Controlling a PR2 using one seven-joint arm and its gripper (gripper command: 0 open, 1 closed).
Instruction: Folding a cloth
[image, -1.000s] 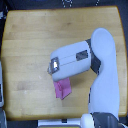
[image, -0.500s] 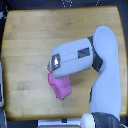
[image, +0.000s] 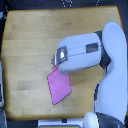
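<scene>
The pink-magenta cloth (image: 60, 86) lies flat on the wooden tabletop (image: 30, 45), slanted, just below the middle of the exterior view. My gripper (image: 55, 63) is at the end of the white forearm, which reaches in from the exterior view's right. Its dark tip sits right at the cloth's upper edge and hides that edge. The blur hides whether the fingers are apart or pinching the fabric.
The white arm and its shoulder (image: 112, 75) cover the right side of the table. Dark and white objects (image: 2, 90) sit off the table's left edge. Cables and clutter (image: 67, 4) lie beyond the far edge.
More of the cloth shows now. It has grown from a small patch under the forearm to a longer slanted sheet. The forearm has shifted slightly up and right off it.
</scene>
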